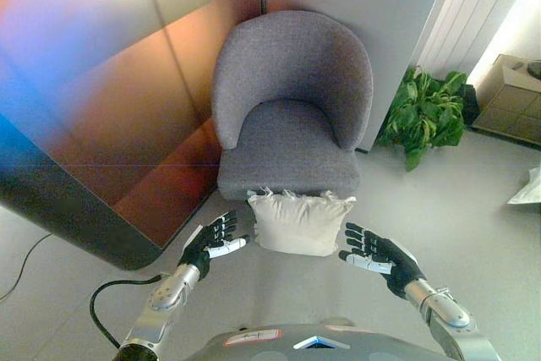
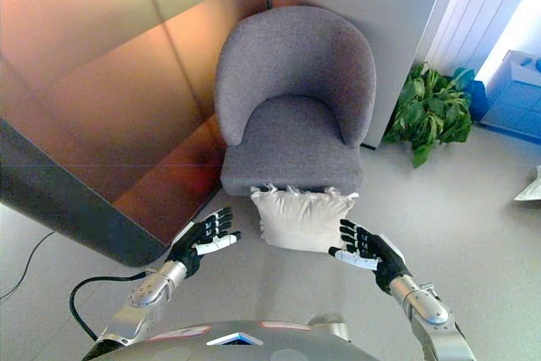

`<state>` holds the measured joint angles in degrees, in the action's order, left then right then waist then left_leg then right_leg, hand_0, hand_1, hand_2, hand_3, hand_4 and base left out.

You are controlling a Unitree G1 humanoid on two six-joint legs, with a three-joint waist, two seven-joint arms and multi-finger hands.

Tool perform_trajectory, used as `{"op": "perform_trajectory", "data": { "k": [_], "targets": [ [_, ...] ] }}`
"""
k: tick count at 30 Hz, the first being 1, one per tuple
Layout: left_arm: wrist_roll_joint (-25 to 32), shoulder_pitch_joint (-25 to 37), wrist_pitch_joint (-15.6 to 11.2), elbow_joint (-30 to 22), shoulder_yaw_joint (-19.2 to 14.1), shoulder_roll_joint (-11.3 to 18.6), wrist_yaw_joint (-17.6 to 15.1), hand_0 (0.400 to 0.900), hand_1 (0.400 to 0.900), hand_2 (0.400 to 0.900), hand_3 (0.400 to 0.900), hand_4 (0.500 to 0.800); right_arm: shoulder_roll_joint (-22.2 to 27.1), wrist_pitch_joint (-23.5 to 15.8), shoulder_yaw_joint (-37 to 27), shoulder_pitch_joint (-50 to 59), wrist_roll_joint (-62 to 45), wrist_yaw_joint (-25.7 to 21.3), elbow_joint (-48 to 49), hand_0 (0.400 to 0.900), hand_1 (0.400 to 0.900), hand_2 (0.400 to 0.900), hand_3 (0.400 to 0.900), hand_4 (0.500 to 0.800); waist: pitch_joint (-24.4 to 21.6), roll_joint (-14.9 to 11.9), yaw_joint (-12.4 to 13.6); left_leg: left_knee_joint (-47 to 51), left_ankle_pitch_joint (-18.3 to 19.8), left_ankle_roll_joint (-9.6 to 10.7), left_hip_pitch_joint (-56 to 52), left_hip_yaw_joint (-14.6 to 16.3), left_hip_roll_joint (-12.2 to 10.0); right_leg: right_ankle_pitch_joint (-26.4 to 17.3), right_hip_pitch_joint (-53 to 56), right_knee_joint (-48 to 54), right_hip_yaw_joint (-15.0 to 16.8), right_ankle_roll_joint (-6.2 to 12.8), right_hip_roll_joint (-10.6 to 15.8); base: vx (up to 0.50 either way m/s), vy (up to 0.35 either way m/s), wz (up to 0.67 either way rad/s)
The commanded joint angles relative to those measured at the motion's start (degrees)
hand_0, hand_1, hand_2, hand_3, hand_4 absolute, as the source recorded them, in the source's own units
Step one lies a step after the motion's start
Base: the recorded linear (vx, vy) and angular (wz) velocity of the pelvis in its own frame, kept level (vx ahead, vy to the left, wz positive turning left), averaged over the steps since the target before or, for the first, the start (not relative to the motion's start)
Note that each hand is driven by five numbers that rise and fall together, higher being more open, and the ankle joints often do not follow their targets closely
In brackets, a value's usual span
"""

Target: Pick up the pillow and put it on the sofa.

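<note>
Leaning against the front of the grey round-backed cloth armchair (image 1: 292, 107), the soft cream-white square pillow (image 1: 298, 222) stands on the pale grey floor (image 1: 279, 293). Its top edge is wrinkled with little tufts, and that edge touches the front of the armchair's seat. The seat has nothing on it.

The left hand (image 1: 211, 241) is just to the left of the pillow, near its side. Its fingers (image 1: 222, 227) are straight and spread, holding nothing. The right hand (image 1: 378, 254) is just to the right of the pillow, a little apart from it, with fingers spread too and nothing in them.

A shiny brown wall panel (image 1: 127, 99) stands to the left of the armchair. A green leafy plant (image 1: 425, 114) stands on the floor to the right of the armchair, well apart from the pillow.
</note>
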<state>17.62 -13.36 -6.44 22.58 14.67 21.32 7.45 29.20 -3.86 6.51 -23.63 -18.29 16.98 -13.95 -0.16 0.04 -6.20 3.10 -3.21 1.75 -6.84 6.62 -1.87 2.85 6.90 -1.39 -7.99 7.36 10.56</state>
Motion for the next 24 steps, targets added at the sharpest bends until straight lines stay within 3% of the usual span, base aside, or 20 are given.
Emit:
{"op": "perform_trajectory", "data": {
  "k": [1, 12, 18, 20, 21, 22, 24],
  "targets": [
    [-0.36, 3.08, -4.77, -3.37, -2.16, 2.33, 0.1, 0.9, 0.9, 0.9, 0.9, 0.8, 0.43, -4.37, 0.51, 3.4, -1.8, 0.14, 2.4, 0.9, 0.9, 0.9, 0.9, 0.8, -2.15, -2.53, -0.13, -7.9, 9.77, -0.97, 1.28, 0.35, 0.04, -4.1, -5.36, -1.22, 1.21, -0.55, -1.76, 0.0, 0.0, 0.0],
    [0.43, 3.17, -4.53, -3.77, -2.29, 2.54, 0.06, 0.9, 0.9, 0.9, 0.9, 0.8, 0.66, -4.76, -0.04, 3.81, -2.15, -0.25, 2.98, 0.9, 0.9, 0.9, 0.9, 0.8, -1.19, -2.15, -0.24, -10.08, 10.17, 0.08, 2.01, 0.08, -1.38, -3.26, -5.04, -1.3, 1.07, -1.35, -2.86, 0.02, -0.051, 0.02],
    [1.65, 3.44, -4.28, -4.57, -2.3, 2.92, 0.33, 0.9, 0.9, 0.9, 0.9, 0.8, 1.49, -5.16, -1.06, 3.85, -2.83, -0.42, 4.08, 0.9, 0.9, 0.9, 0.9, 0.8, 0.48, -1.69, -0.78, -13.36, 10.49, 1.45, 3.45, -0.49, -3.61, -1.89, -5.55, -2.51, 1.42, -2.67, -5.08, 0.02, -0.127, 0.02],
    [1.9, 3.18, -4.17, -5.02, -2.37, 2.98, 0.76, 0.9, 0.9, 0.9, 0.9, 0.8, 1.7, -5.29, -1.63, 3.79, -3.19, -0.43, 4.54, 0.9, 0.9, 0.9, 0.9, 0.8, 1.51, -1.79, -0.96, -20.38, 11.18, 1.89, 6.1, -1.16, -5.04, -1.0, -5.31, -3.18, 1.83, -3.83, -6.15, 0.02, -0.161, -0.01],
    [2.12, 3.18, -4.01, -5.36, -2.5, 2.98, 0.93, 0.9, 0.9, 0.9, 0.9, 0.8, 1.88, -5.39, -1.82, 3.86, -3.3, -0.56, 4.73, 0.9, 0.9, 0.9, 0.9, 0.8, 2.24, -1.97, -0.78, -24.99, 9.77, 2.01, 7.64, -1.32, -5.43, -0.85, -4.67, -3.18, 2.04, -4.49, -6.51, -0.01, -0.162, -0.07],
    [2.93, 3.46, -3.71, -5.9, -2.25, 2.88, 1.09, 0.9, 0.9, 0.9, 0.9, 0.8, 2.25, -5.76, -2.05, 4.38, -3.53, -1.36, 4.49, 0.9, 0.9, 0.9, 0.9, 0.8, 4.89, -1.73, 0.0, -37.6, 6.31, 2.01, 12.39, -2.23, -5.98, -0.61, -2.91, -2.92, 1.98, -6.09, -7.44, -0.01, -0.163, -0.04],
    [3.45, 3.62, -3.76, -6.53, -2.21, 2.86, 1.19, 0.9, 0.9, 0.9, 0.9, 0.8, 2.45, -5.72, -2.11, 4.87, -3.2, -1.65, 4.47, 0.9, 0.9, 0.9, 0.9, 0.8, 5.56, -1.56, 0.21, -41.73, 4.67, 1.89, 14.95, -3.46, -5.54, -0.56, -2.33, -2.27, 1.7, -6.6, -7.71, 0.02, -0.092, -0.09]
  ]
}}
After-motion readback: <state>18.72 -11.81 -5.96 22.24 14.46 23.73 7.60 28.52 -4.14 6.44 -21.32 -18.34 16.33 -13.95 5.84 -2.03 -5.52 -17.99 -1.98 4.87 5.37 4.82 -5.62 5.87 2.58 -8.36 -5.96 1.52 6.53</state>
